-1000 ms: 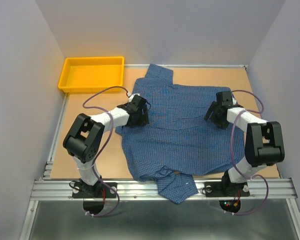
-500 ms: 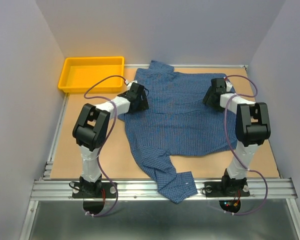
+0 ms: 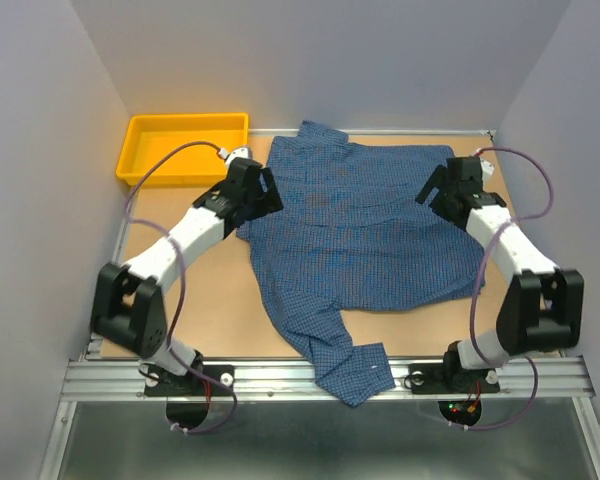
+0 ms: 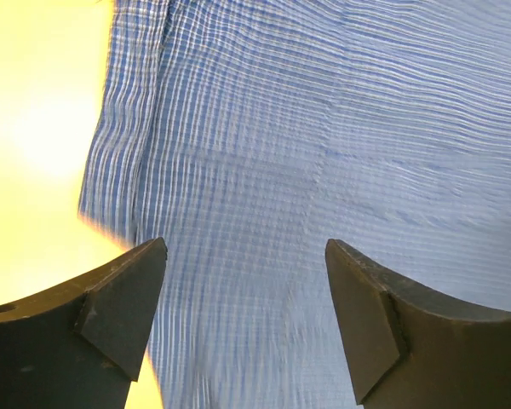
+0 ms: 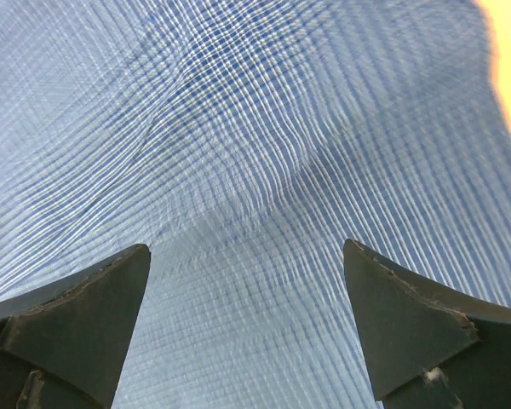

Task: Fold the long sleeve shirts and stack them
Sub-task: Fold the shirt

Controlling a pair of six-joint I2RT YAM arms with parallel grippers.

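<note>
The blue checked long sleeve shirt [image 3: 355,235] lies spread on the brown table, its collar end at the left and one part trailing over the near rail [image 3: 355,372]. My left gripper [image 3: 267,192] hovers over the shirt's left edge. In the left wrist view the left gripper [image 4: 245,247] is open, with only the cloth [image 4: 324,128] below and nothing between the fingers. My right gripper [image 3: 435,190] hovers over the shirt's right side. In the right wrist view the right gripper [image 5: 245,247] is open wide above the cloth [image 5: 238,128].
A yellow tray [image 3: 140,165] sits at the far left corner, close behind my left gripper. Bare table [image 3: 195,300] shows left of the shirt, and a strip of table [image 3: 525,210] shows to its right. Grey walls enclose the table on three sides.
The shirt has slid toward the far edge and lies flatter. Both arms have stretched further back and outward, and the right jaws have spread wider.
</note>
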